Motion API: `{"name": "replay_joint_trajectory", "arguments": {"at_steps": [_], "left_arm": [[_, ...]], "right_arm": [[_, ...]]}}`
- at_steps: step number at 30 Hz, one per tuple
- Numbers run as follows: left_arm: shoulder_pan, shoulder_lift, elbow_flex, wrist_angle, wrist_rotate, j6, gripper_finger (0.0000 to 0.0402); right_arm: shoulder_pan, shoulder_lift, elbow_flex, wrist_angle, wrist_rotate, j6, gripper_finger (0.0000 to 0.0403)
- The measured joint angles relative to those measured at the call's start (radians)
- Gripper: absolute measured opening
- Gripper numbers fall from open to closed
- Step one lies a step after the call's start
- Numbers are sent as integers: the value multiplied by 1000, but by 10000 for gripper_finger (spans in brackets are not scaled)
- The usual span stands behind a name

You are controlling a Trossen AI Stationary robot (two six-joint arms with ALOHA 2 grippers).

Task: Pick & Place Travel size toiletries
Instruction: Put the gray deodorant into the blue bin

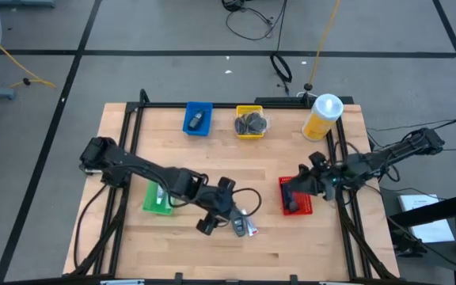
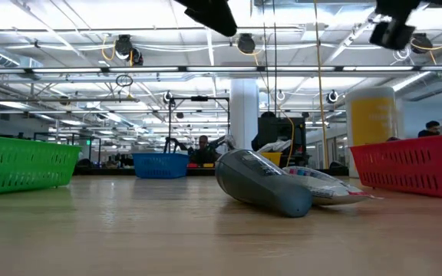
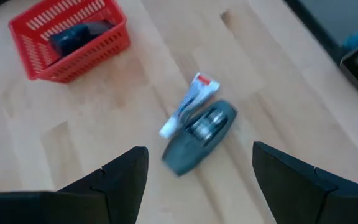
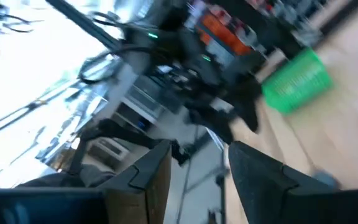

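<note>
Two toiletries, a grey bottle (image 3: 199, 137) and white tube (image 3: 188, 104), lie touching just ahead of the open left hand (image 3: 197, 171).

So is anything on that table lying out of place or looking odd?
Two items lie loose on the bare wood rather than in a tray: a dark grey bottle on its side, touching a small white tube. The open left gripper hovers over them.

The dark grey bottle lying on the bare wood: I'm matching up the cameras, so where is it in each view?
High view: dark grey bottle bottom centre, beside the open left gripper.
Low view: centre, on its side.
Left wrist view: centre, against a white tube.
Right wrist view: not in it.
Shared landmark: red basket.
</note>
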Motion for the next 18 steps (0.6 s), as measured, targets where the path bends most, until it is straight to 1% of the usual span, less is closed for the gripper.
{"name": "replay_joint_trajectory", "arguments": {"at_steps": [4, 6, 9, 12, 15, 18], "left_arm": [[26, 0, 38, -67, 13, 97, 285], [39, 0, 50, -76, 22, 155, 285], [63, 0, 53, -84, 26, 237, 285], [88, 0, 53, -85, 26, 280, 285], [105, 3, 53, -89, 37, 309, 285], [112, 40, 53, -91, 64, 340, 285]], "right_arm": [[0, 0, 0, 69, 0, -71, 151], [0, 0, 0, 68, 7, -81, 151], [0, 1, 0, 47, 45, -81, 151], [0, 4, 0, 32, 76, -82, 151], [0, 8, 0, 27, 80, -82, 150], [0, 18, 0, 24, 80, -82, 150]]}}
